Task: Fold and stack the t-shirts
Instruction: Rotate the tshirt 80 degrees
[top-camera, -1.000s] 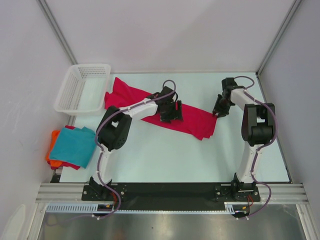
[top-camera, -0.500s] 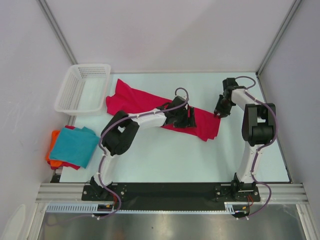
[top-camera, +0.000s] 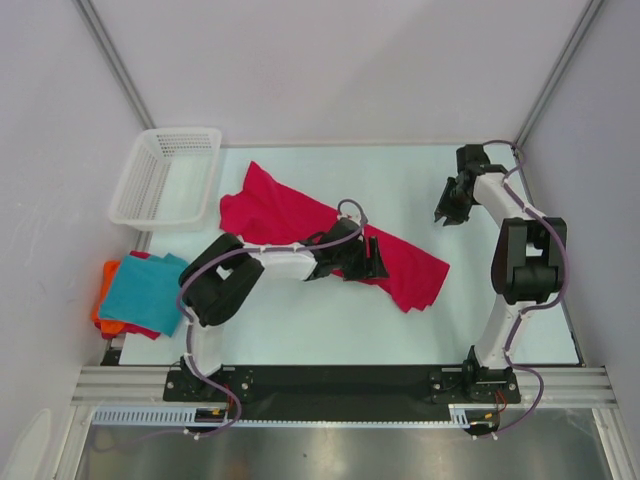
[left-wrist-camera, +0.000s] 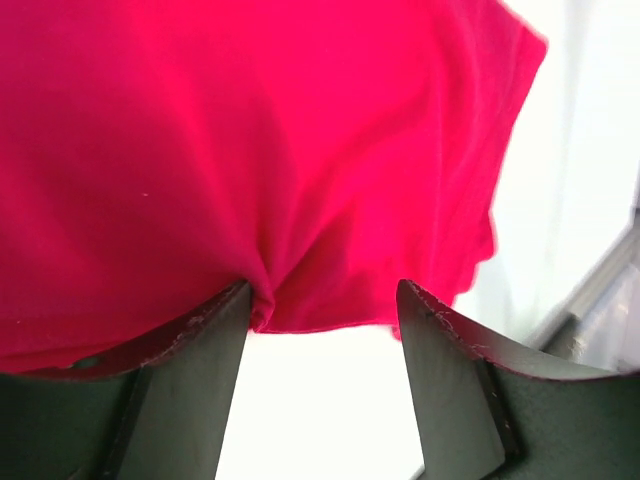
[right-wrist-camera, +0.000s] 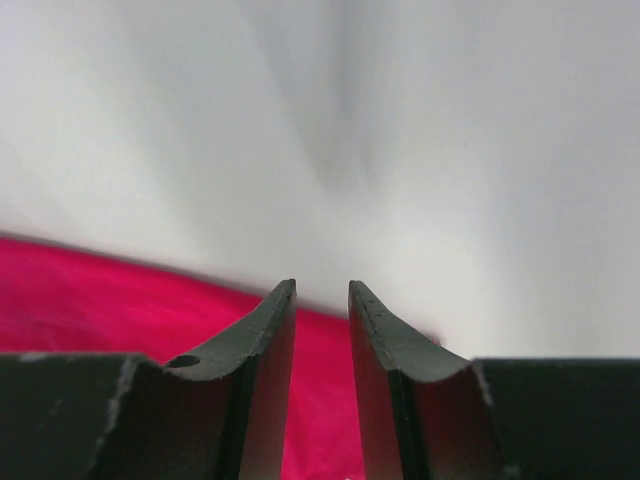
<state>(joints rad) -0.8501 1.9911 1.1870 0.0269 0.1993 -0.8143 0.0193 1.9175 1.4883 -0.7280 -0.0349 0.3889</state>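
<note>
Pink cloth lies across the middle of the tabletop (top-camera: 330, 320) in the view from above: the big pink shirt (top-camera: 285, 215) is stretched in a crooked band from near the white basket (top-camera: 165, 175) down toward the right, and it looks bunched, not flat. The left hand (top-camera: 372, 258) sits low on the shirt near its right end. The right hand (top-camera: 450, 208) is up by the far right side, apart from the shirt and over bare tabletop. At the left edge the teal shirt (top-camera: 148, 290) lies folded on top of the orange shirt (top-camera: 103, 290), so I think those two are done and the pink one is the last. The left wrist view shows the left hand (left-wrist-camera: 322, 300) spread wide open, gripping nothing. The pink shirt (left-wrist-camera: 250, 150) fills the top of the picture, and its near edge crosses the gap, with a small pucker right by one of the fingers (left-wrist-camera: 195, 350). The right wrist view shows the right hand (right-wrist-camera: 321, 290) with only a thin slit between its fingers (right-wrist-camera: 255, 350) and nothing in it. The pink shirt (right-wrist-camera: 100, 300) is just a strip low in that picture. I think the step now is laying the pink shirt out flat. Next, the left hand should close on that edge, and the right hand should come over, open up, and take another corner so both can pull it smooth.
</note>
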